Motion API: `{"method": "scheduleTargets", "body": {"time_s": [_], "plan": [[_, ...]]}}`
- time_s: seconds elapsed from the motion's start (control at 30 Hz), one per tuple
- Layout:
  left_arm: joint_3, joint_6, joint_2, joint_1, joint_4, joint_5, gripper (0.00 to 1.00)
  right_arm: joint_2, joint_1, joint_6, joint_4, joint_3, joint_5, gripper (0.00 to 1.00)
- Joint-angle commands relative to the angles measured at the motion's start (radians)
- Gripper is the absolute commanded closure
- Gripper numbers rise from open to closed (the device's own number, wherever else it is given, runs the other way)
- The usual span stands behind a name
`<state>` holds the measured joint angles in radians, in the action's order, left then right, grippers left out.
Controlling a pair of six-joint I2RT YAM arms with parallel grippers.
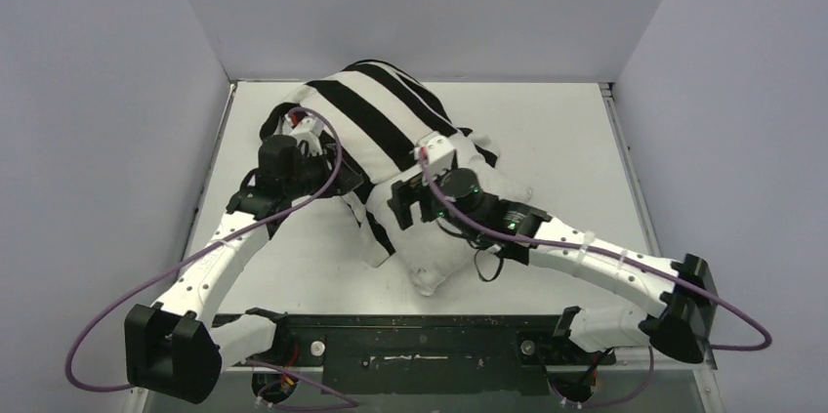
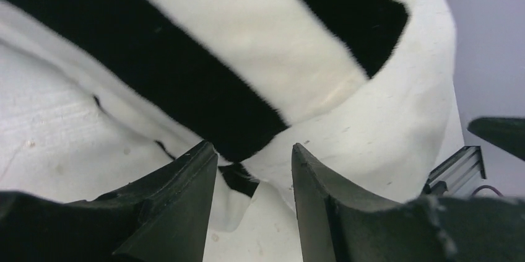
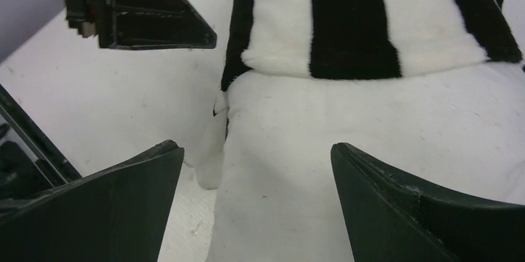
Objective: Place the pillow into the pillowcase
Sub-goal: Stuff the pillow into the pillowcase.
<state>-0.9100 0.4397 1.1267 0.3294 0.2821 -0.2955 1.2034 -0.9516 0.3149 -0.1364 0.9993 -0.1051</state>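
white worktop (image 1: 557, 140) w/ lavender walls (image 1: 98, 91): we see the pillow (image 1: 430, 255) mid-worktop, far part inside the pillowcase (image 1: 369, 108), near part bare, toward the arm bases. left end effector (image 2: 252, 150) sits at the case hem, jaws partly apart on nothing; right end effector (image 3: 255, 147) hangs wide open over the bare pillow. w/ no hold on cloth, we reckon the hem could slip back, or a regrasp may pinch pillow + case together & drag both.
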Motion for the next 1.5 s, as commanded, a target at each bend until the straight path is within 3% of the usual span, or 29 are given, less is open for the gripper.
{"method": "scheduleTargets", "body": {"time_s": [0.0, 0.17, 0.33, 0.4, 0.47, 0.53, 0.57, 0.6, 0.8, 0.97, 1.1, 1.27, 1.37, 1.47], "plan": [[0.1, 0.126, -0.007, -0.132, -0.19, -0.253, 0.54, 0.152, -0.152, -0.209, -0.081, 0.112, -0.263, 0.06], [0.17, 0.144, 0.021, -0.173, -0.267, -0.335, 0.54, 0.303, -0.185, -0.306, -0.018, 0.119, -0.395, 0.06], [0.193, 0.144, 0.051, -0.175, -0.305, -0.34, 0.55, 0.411, -0.171, -0.364, 0.075, 0.088, -0.443, 0.16], [0.204, 0.144, 0.049, -0.175, -0.328, -0.34, 0.57, 0.424, -0.152, -0.357, 0.145, 0.055, -0.459, 0.35], [0.214, 0.121, 0.032, -0.168, -0.343, -0.29, 0.6, 0.416, -0.121, -0.344, 0.255, -0.007, -0.424, 0.64], [0.216, 0.09, 0.01, -0.15, -0.335, -0.211, 0.6, 0.396, -0.072, -0.302, 0.328, -0.058, -0.354, 0.87], [0.217, 0.082, 0.003, -0.139, -0.337, -0.179, 0.6, 0.383, -0.056, -0.272, 0.351, -0.079, -0.317, 0.97], [0.218, 0.071, 0.0, -0.13, -0.345, -0.161, 0.6, 0.37, -0.044, -0.252, 0.374, -0.097, -0.286, 1.0], [0.215, 0.08, 0.062, -0.076, -0.472, -0.207, 0.56, 0.333, 0.014, -0.154, 0.496, -0.166, -0.098, 1.0], [0.123, -0.024, 0.14, 0.014, -0.373, -0.088, 0.54, 0.303, 0.067, -0.086, 0.592, -0.223, 0.017, 1.0], [0.09, -0.082, 0.177, 0.061, -0.376, 0.049, 0.54, 0.289, 0.093, -0.05, 0.637, -0.247, 0.076, 1.0], [0.048, -0.092, 0.265, 0.1, -0.411, 0.097, 0.53, 0.296, 0.129, 0.023, 0.725, -0.285, 0.154, 1.0], [0.022, -0.114, 0.279, 0.129, -0.392, 0.161, 0.55, 0.303, 0.139, 0.056, 0.752, -0.297, 0.169, 1.0], [-0.009, -0.152, 0.274, 0.169, -0.358, 0.207, 0.63, 0.298, 0.154, 0.101, 0.773, -0.318, 0.189, 1.0]]}}
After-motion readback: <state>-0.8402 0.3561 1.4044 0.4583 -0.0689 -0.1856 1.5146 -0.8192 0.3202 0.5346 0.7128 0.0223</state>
